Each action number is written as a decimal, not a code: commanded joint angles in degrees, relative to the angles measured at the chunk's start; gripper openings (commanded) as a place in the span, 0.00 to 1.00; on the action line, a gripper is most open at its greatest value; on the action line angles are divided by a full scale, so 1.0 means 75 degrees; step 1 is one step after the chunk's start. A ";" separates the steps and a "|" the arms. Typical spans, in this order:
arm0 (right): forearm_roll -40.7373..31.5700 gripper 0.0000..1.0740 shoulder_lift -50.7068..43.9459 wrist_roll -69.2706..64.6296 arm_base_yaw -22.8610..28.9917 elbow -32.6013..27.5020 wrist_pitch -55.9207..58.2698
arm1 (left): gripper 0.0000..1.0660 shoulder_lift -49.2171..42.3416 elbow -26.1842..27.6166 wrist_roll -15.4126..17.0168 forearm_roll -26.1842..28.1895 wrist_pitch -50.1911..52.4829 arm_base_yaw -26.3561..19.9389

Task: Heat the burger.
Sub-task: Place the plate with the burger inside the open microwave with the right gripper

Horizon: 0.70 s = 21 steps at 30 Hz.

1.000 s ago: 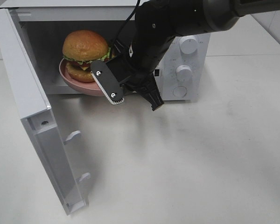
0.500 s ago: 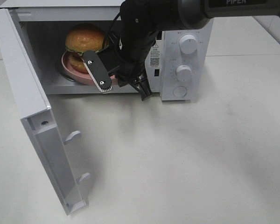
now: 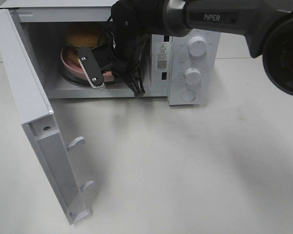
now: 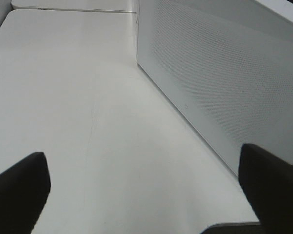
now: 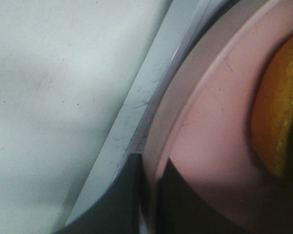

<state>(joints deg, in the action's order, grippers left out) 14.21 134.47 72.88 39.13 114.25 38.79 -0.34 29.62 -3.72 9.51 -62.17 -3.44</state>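
- The table (image 3: 210, 161) carries the microwave (image 3: 205, 83), whose door (image 3: 34, 126) swings wide open at its left.
- The right arm (image 3: 151, 19) reaches in through the microwave's opening. I judge the loading step to be nearly done.
- The plate (image 3: 67, 59) sits low inside the microwave, seemingly on or just over its floor; contact is hidden.
- The burger (image 3: 80, 35) rides on that plate, deep inside the microwave.
- The right claw (image 5: 154, 200) is almost closed and pinches the plate's near rim.
- The left claw (image 4: 146, 190) gapes fully, holds nothing, and hovers beside a perforated white face of the microwave.
- Next, probably: let go of the rim, back straight out without dragging the plate, swing the door shut, then turn the knobs (image 3: 197, 47).
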 commanded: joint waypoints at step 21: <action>0.0160 0.33 0.0649 -0.0680 -0.0053 0.0970 -0.0099 | 0.95 -0.0130 -0.0015 -0.0008 0.0008 0.0122 0.0031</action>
<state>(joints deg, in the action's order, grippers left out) 15.24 139.97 68.70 38.79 121.12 38.04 -0.34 29.62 -3.72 9.51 -62.17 -3.44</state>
